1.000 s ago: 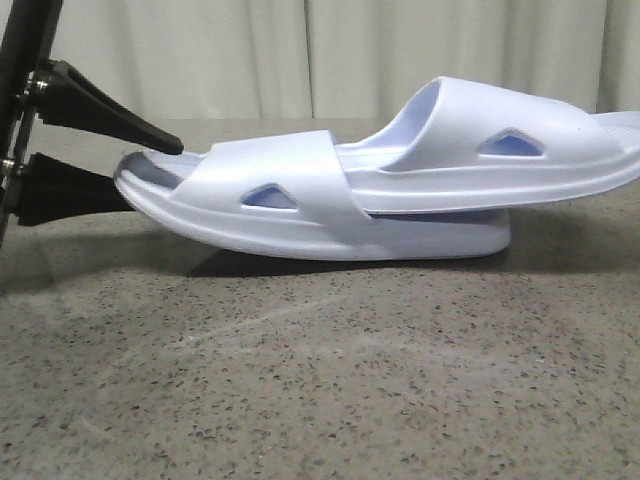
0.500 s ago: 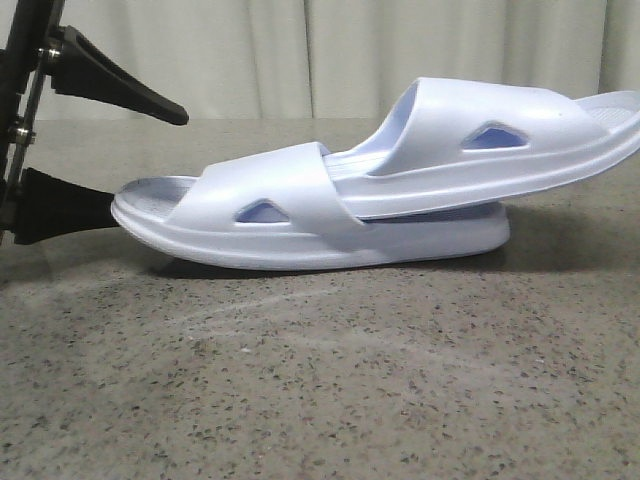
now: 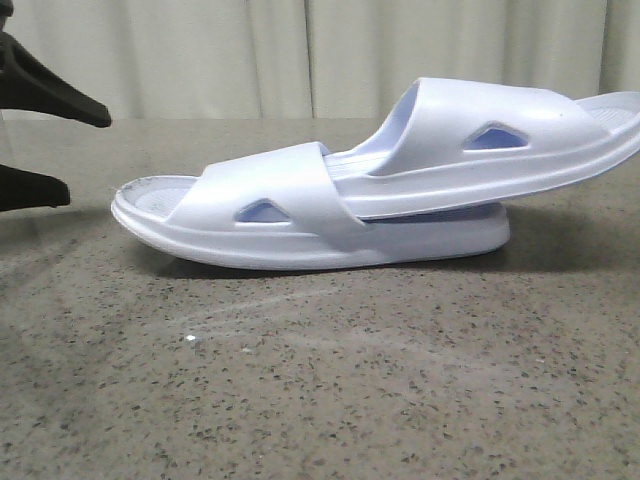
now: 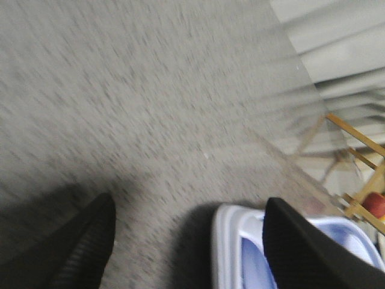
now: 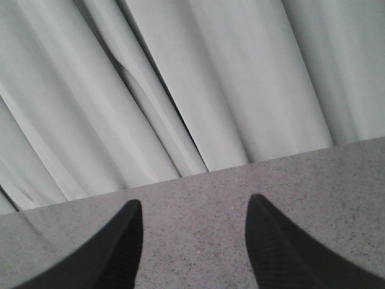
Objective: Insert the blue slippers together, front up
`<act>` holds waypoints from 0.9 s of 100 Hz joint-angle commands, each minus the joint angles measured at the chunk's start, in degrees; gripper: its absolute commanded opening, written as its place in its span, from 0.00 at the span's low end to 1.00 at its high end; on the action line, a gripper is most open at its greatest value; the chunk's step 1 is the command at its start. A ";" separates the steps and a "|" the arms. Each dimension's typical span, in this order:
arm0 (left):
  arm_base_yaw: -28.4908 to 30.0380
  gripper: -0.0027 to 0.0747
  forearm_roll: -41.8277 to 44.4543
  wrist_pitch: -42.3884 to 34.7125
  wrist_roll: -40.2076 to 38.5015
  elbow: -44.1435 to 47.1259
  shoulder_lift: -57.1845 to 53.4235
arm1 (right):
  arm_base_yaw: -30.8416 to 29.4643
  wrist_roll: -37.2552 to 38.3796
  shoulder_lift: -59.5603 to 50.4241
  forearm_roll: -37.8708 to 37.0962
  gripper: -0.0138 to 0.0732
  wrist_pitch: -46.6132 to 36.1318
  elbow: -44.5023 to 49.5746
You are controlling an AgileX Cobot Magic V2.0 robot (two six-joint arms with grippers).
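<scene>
Two pale blue slippers lie joined on the speckled table. The lower slipper rests flat with one end pointing left. The upper slipper is pushed under the lower one's strap and slopes up to the right. My left gripper is open at the far left, a short gap away from the lower slipper's left end. In the blurred left wrist view the left gripper stands open, with that slipper end beside one finger. My right gripper is open over bare table, holding nothing, and does not appear in the front view.
A pale curtain hangs behind the grey speckled table. A wooden frame with a red object stands beyond the table edge in the left wrist view.
My left gripper let go of the lower slipper's left end and drew back to the left. That end dropped onto the table, and the upper slipper tilted up more at the right.
</scene>
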 commanded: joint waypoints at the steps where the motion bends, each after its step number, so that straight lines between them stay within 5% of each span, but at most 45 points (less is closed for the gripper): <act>1: 2.48 0.63 -3.07 2.71 6.04 -1.63 -3.06 | -0.49 -0.78 -0.16 -1.96 0.54 -2.90 -2.08; 40: 7.44 0.63 -2.03 -5.91 23.41 -1.63 -20.73 | -0.49 -0.78 -0.16 -10.98 0.54 -2.37 -2.08; 66: 7.44 0.63 6.61 -23.29 23.79 -1.63 -36.15 | -1.61 -0.78 -0.16 -15.43 0.54 -0.85 -2.08; 90: 7.44 0.63 7.64 -24.63 23.56 -0.50 -46.20 | -6.35 -0.78 -0.26 -17.66 0.54 -0.05 -2.08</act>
